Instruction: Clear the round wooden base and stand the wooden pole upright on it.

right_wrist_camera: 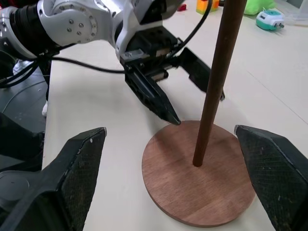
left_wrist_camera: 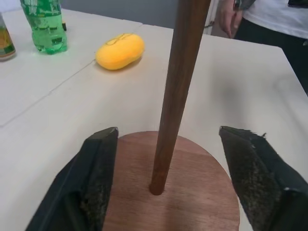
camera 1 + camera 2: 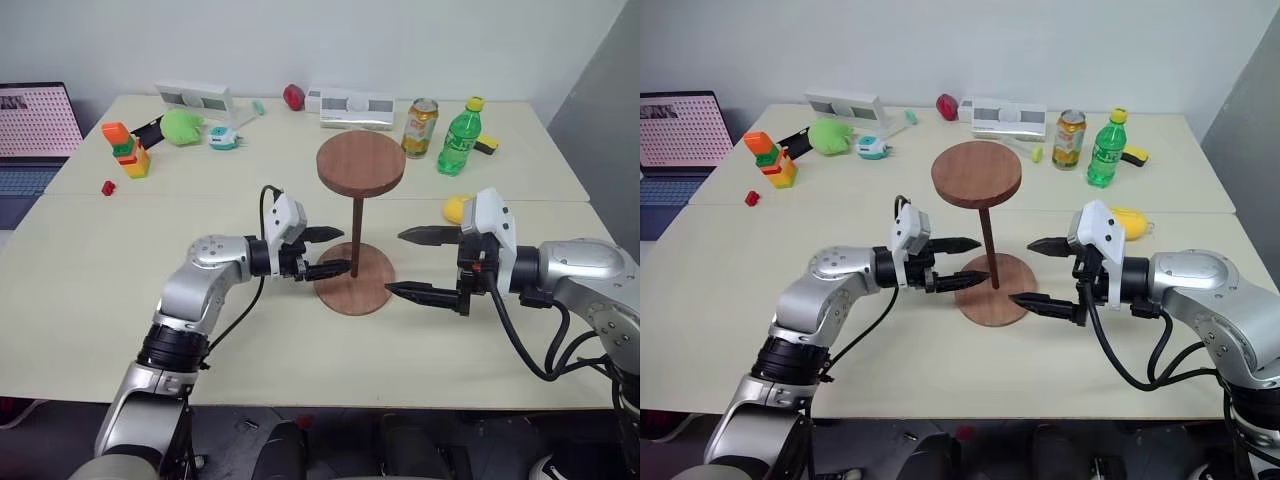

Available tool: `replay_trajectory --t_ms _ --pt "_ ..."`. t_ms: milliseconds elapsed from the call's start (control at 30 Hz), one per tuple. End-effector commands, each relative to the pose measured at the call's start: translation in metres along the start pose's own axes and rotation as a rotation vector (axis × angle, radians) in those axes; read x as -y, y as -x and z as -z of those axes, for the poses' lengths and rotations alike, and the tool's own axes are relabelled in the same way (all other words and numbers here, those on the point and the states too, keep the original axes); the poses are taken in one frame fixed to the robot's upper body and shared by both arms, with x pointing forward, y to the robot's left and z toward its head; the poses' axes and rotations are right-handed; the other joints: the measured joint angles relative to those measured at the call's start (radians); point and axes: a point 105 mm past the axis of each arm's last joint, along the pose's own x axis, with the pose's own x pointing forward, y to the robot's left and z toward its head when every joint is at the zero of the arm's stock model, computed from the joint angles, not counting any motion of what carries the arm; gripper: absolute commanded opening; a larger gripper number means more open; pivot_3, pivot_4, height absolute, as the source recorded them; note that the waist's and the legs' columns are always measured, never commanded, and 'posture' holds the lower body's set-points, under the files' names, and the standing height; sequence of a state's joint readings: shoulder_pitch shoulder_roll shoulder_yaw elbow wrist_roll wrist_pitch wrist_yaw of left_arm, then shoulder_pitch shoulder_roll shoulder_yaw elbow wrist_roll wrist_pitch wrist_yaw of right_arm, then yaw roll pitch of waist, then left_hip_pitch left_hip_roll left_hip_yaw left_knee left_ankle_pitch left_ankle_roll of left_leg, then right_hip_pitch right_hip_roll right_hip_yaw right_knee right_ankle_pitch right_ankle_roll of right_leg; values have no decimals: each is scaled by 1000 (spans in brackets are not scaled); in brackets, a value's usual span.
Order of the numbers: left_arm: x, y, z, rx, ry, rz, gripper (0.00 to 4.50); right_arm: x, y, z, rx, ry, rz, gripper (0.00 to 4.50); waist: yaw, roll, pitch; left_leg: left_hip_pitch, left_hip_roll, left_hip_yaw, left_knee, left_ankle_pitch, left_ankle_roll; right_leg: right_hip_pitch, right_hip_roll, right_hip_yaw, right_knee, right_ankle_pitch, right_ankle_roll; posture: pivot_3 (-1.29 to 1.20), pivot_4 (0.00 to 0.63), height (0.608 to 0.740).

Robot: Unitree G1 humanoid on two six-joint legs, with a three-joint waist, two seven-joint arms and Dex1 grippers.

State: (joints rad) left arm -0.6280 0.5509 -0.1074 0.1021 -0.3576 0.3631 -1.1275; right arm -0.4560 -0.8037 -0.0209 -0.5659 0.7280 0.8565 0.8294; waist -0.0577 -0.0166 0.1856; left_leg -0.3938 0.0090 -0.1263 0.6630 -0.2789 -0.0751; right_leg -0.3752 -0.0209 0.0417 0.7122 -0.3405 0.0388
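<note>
The wooden pole (image 3: 357, 235) stands upright in the centre hole of the round wooden base (image 3: 368, 292), with its fixed disc (image 3: 361, 163) at the top. Nothing else lies on the base. My left gripper (image 3: 345, 250) is open just to the left of the pole, its fingers apart over the base's left edge and clear of the rod. My right gripper (image 3: 394, 262) is open on the right side of the base, pointing at the pole without touching it. In the left wrist view the pole (image 2: 175, 96) rises between my spread fingers.
A yellow oval object (image 3: 455, 208) lies behind my right gripper. A green bottle (image 3: 459, 137), a can (image 3: 420, 127) and white boxes (image 3: 350, 108) stand at the back. Coloured blocks (image 3: 128, 150) and a green toy (image 3: 182, 127) sit far left, beside a laptop (image 3: 35, 130). A person (image 2: 269, 24) stands beyond the table.
</note>
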Motion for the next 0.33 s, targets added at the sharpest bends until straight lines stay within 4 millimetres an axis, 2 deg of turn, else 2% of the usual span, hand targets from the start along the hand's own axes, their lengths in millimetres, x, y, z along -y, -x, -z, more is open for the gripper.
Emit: replay_trajectory --t_ms 33,100,233,333 --pt "-3 41 -14 -77 -99 51 4466 0 10 -10 33 37 12 4500 -3 0 0 0 0 0 0 0 0 0 0 0 0 0 0 0 150 740" --pt "0 63 -22 -109 -82 99 4466 2 14 -8 28 30 15 4500 -3 0 0 0 1 0 -1 0 0 -1 0 0 0 0 0 0 150 740" --pt "2 91 -42 -135 -92 119 4466 5 24 1 11 13 20 4500 1 0 0 -2 0 0 -1 0 0 -1 0 -1 -1 0 0 0 150 740" --pt "4 100 -49 -136 -76 112 4466 7 28 8 -3 4 15 4500 3 0 0 -2 0 -1 -1 0 0 -1 0 -1 -2 0 0 0 150 740"
